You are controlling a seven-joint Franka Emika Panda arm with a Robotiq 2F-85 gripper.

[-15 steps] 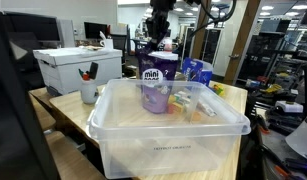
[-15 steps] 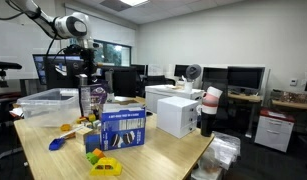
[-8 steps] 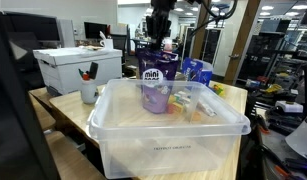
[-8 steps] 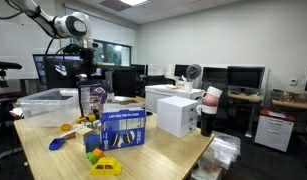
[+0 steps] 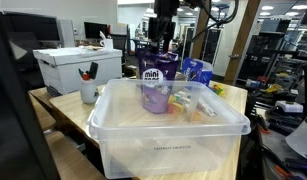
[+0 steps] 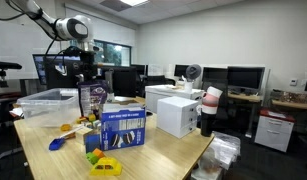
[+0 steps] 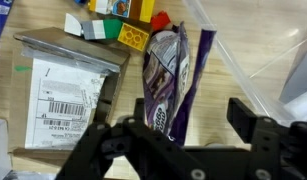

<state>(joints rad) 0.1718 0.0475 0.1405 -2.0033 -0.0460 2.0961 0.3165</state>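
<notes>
The end effector (image 7: 178, 122) hangs with its fingers spread wide, gripping nothing. Directly beneath it the purple bag (image 7: 171, 80) stands upright on the worktop (image 5: 65, 103), its top edge lined up between the fingers. The bag likely keeps upright on its flat base, close beside the clear bin (image 5: 168, 125).
</notes>
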